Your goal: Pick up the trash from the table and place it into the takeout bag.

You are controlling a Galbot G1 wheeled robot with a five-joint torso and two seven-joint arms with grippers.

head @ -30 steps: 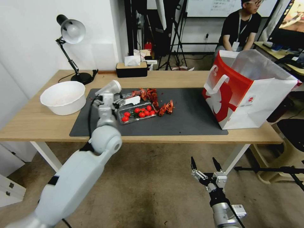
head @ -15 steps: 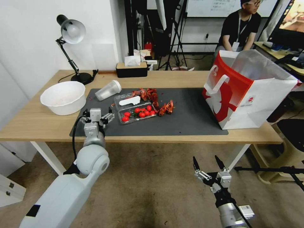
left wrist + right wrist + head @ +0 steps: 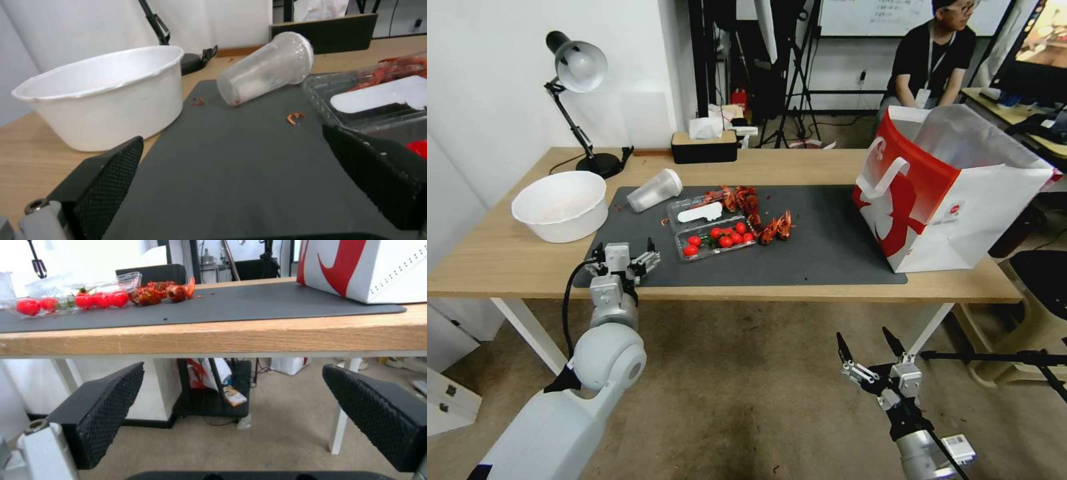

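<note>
Your left gripper (image 3: 624, 260) hovers over near left corner of mat (image 3: 827, 253), jaws spread wide, nothing held. Ahead of it: plastic cup (image 3: 267, 68) on its side on mat, white bowl (image 3: 106, 96) to its left on table (image 3: 507, 260), tomato tray (image 3: 717, 239) to its right. Bag (image 3: 954, 193) stands far to its right on table. Your right gripper (image 3: 870, 350) hangs below table edge, jaws wide, empty.
</note>
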